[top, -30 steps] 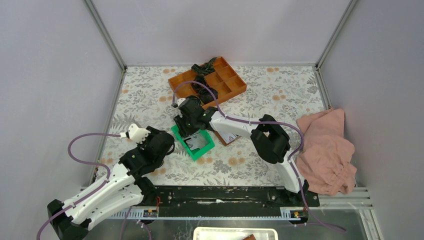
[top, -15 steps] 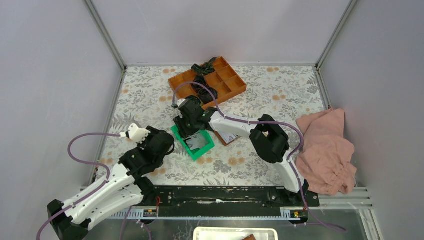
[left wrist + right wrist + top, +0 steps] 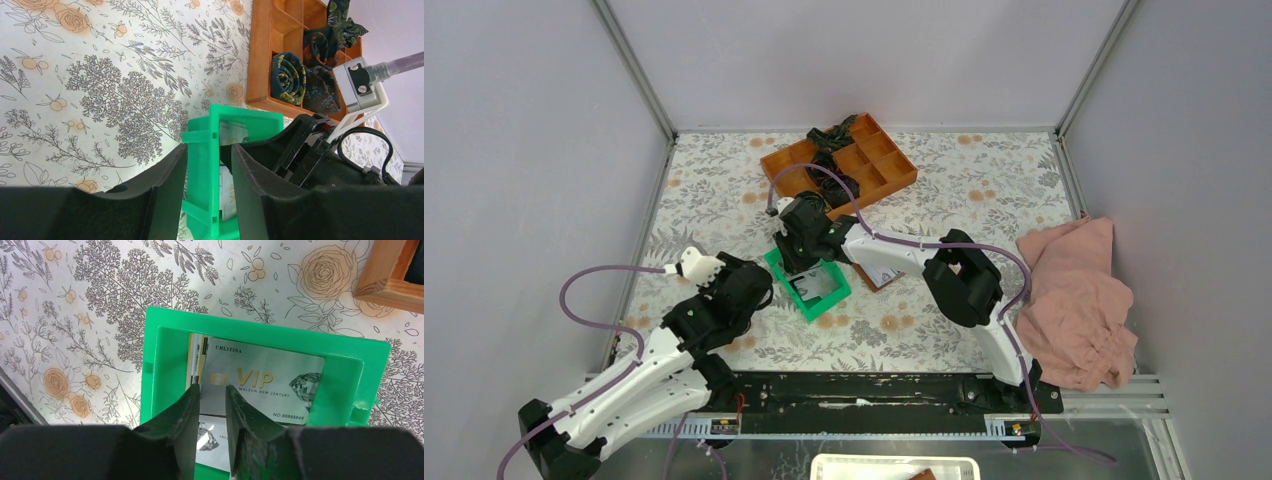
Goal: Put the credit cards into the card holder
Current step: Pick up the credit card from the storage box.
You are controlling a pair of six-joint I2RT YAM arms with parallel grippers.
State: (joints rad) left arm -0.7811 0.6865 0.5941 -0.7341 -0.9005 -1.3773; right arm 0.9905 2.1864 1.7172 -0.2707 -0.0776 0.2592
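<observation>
Lying flat in a green tray [image 3: 150, 365], the credit cards [image 3: 265, 382] show a silver one marked VIP on top, with other edges peeking out at its left. The card holder [image 3: 876, 278] sits just right of that tray, mostly hidden under the right arm. The right end effector [image 3: 213, 388] hangs over the top card's left end, jaws narrowly parted and gripping nothing that I can see. The step in hand looks like picking up that card. A flat, glossy card gives little to pinch, so I would tip one finger down at the short left edge, where the stack leaves a small lip, and lift only one. The left end effector [image 3: 209, 147], released and empty, hovers to the left of the tray and could come down to brace it against sliding on the worktop [image 3: 984, 190].
</observation>
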